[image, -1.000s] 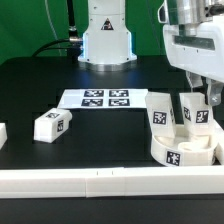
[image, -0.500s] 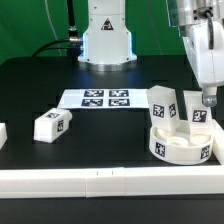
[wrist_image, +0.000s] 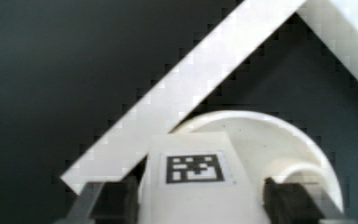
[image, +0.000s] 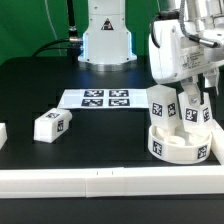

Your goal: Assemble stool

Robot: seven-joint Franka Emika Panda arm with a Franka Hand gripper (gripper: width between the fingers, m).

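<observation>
The white ring-shaped seat (image: 180,146) sits at the exterior view's right, near the front rail. Two leg blocks stand upright in its sockets, one (image: 162,108) on the left and one (image: 198,113) on the right. My gripper (image: 197,100) is down over the right-hand leg. In the wrist view that tagged leg (wrist_image: 197,168) fills the space between my fingers (wrist_image: 105,202), and the pads press both its sides; the gripper (wrist_image: 197,208) is shut on it. The seat rim (wrist_image: 274,135) curves behind it. A third leg block (image: 52,124) lies loose on the table at the left.
The marker board (image: 105,98) lies flat in the middle, before the robot base (image: 105,40). A long white rail (image: 100,181) runs along the front edge and also crosses the wrist view (wrist_image: 202,75). Another white piece (image: 3,133) shows at the left edge.
My gripper was already down on the right-hand leg. It has turned and is still down around that leg. The seat and legs have shifted a little.
</observation>
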